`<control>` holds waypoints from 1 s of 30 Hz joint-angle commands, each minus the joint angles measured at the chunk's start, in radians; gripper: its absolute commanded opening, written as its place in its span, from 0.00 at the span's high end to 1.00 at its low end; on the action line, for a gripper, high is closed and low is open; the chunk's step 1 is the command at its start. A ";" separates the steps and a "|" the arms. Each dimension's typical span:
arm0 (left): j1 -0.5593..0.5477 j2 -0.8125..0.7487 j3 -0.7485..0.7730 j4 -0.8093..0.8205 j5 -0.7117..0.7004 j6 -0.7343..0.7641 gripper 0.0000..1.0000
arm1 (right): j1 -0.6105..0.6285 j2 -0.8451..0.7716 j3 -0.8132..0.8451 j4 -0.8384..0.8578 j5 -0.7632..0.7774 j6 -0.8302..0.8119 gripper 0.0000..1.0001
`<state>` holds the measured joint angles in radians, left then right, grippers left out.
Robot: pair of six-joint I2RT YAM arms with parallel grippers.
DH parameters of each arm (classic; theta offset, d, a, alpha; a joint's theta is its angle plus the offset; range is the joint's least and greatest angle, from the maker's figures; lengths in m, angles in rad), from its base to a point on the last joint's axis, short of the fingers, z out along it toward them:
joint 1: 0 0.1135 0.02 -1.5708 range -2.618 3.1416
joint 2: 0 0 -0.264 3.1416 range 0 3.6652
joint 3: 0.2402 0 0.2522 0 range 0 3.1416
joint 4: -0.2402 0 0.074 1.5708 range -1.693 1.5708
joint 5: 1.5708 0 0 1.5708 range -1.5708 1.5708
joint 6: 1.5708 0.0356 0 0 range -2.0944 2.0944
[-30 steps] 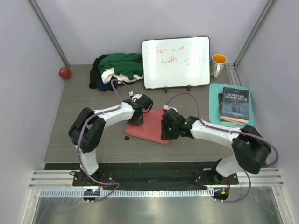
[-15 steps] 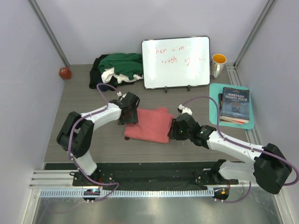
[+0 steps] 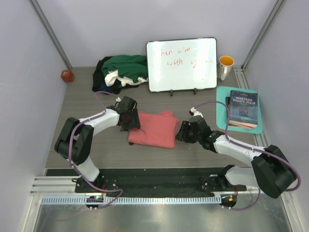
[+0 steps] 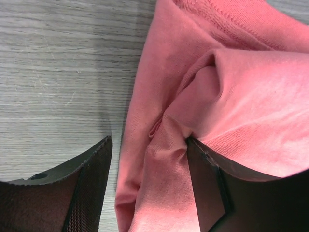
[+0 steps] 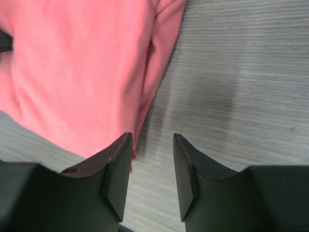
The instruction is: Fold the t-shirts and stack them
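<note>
A salmon-pink t-shirt [image 3: 154,128] lies folded on the table between the two arms. My left gripper [image 3: 131,120] sits low at its left edge, open. In the left wrist view its jaws [image 4: 146,145] straddle a rumpled fold of the pink t-shirt [image 4: 231,96]; the right finger touches the cloth and the left finger stands clear over bare wood. My right gripper [image 3: 182,131] is open just off the shirt's right edge. The right wrist view shows bare table between its jaws [image 5: 152,140] and the pink t-shirt [image 5: 77,72] beside the left finger. The other t-shirts [image 3: 121,71], dark green, white and black, lie heaped at the back left.
A white board with red writing [image 3: 182,64] stands at the back centre, with a yellow-lined mug [image 3: 225,66] to its right. A book [image 3: 243,108] lies on a teal mat [image 3: 221,97] at the right. A red ball [image 3: 67,75] rests at the far left.
Both grippers opened and let go of the pink shirt. The left arm drew back leftward and the right arm rightward, off the top of the shirt to its edges.
</note>
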<state>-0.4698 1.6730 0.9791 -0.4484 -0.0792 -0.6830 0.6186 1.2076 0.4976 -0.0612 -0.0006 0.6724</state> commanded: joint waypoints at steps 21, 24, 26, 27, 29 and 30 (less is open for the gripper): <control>0.042 0.057 -0.172 0.215 0.265 -0.067 0.61 | -0.065 0.355 0.153 0.172 -0.205 -0.102 0.58; 0.042 0.051 -0.160 0.189 0.251 -0.050 0.80 | -0.066 0.380 0.163 0.166 -0.203 -0.108 0.59; 0.042 0.051 -0.152 0.162 0.227 -0.047 0.95 | -0.065 0.389 0.170 0.159 -0.205 -0.111 0.59; 0.042 0.050 -0.148 0.154 0.220 -0.044 1.00 | -0.065 0.392 0.171 0.159 -0.205 -0.112 0.60; 0.042 0.047 -0.146 0.142 0.210 -0.044 1.00 | -0.065 0.391 0.173 0.150 -0.200 -0.111 0.60; 0.042 0.038 -0.146 0.139 0.197 -0.047 1.00 | -0.066 0.389 0.177 0.146 -0.199 -0.111 0.60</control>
<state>-0.4175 1.6775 0.8619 -0.1535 0.1734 -0.7525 0.5522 1.5700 0.6621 0.1135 -0.2115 0.5827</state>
